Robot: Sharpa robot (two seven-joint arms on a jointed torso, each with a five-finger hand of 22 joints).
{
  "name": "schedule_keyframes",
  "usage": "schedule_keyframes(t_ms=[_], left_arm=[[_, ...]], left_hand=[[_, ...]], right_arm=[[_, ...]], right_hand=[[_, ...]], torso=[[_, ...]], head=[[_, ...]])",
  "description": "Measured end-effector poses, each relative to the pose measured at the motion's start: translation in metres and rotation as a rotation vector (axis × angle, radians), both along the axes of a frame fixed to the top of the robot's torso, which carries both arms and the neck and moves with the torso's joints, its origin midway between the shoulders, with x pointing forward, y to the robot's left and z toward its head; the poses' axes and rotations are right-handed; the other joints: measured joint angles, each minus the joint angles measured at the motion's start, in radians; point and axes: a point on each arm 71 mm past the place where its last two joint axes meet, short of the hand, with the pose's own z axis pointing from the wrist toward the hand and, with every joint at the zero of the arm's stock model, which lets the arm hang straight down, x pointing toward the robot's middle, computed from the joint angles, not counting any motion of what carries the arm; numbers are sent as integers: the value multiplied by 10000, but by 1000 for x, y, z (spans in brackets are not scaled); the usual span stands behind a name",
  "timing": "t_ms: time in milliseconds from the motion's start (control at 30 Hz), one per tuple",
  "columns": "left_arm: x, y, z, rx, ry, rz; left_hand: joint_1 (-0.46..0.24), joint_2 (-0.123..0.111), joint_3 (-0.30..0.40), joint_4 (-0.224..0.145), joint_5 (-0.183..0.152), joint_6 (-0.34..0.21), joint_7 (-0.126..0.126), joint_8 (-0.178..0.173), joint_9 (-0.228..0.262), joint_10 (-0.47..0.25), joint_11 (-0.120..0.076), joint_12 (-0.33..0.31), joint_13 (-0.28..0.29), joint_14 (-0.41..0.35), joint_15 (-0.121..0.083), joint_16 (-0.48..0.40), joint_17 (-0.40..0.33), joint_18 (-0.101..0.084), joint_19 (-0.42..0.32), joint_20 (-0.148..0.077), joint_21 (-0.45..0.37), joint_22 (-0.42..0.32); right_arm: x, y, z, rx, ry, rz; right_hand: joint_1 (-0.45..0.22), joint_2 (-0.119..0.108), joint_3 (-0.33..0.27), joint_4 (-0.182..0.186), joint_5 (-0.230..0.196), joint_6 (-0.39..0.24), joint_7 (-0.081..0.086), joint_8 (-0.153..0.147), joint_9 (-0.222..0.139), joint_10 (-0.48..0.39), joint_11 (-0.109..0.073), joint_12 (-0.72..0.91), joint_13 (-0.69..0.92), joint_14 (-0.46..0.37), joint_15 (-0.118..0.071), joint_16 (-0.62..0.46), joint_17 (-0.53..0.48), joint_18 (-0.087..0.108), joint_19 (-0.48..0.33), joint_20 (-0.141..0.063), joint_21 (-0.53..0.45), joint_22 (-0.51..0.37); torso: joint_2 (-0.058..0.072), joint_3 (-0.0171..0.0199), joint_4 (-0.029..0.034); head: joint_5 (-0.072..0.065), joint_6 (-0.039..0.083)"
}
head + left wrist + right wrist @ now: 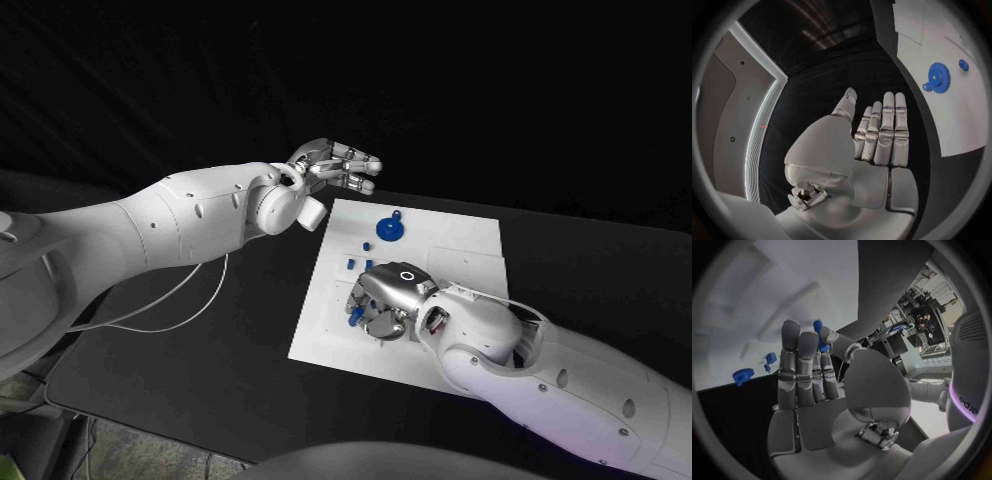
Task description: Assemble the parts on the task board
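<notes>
I have the right robot hand [387, 300] pinching a blue part [819, 335] over the task board [469, 250] for seating; left robot hand [335, 167] wide, parked off the board's far corner for clearance.

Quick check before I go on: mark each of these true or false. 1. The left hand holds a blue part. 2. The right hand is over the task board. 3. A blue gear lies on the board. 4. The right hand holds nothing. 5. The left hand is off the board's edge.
1. False. The left hand holds nothing, its fingers straight.
2. True. The right hand is over the task board.
3. True. The blue gear lies on the board's far part.
4. False. The right hand pinches a small blue part at its fingertips.
5. True. It hovers over the black table beyond the board's far left corner.
</notes>
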Motion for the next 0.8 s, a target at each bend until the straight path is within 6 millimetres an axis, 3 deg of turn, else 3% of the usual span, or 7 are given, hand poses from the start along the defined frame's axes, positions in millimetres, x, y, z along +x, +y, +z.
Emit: schedule_keyframes(t_ms=[800], left_arm=[[0,0,0,10,37,-25]], left_hand=[[0,0,-10,10,0,0,0,0,0,0,0,0,0,0,0,0,0,0,0,0,0,-12]], right_arm=[[-2,1,-4,-322,-135,21]], right_hand=[[0,-3,-26,-26,-10,31,-22,1,-29,39,-11,-6,1,16,16,0,-1,-4,0,0,-38,38]], torso=[[2,0,-1]], head=[[22,-47]])
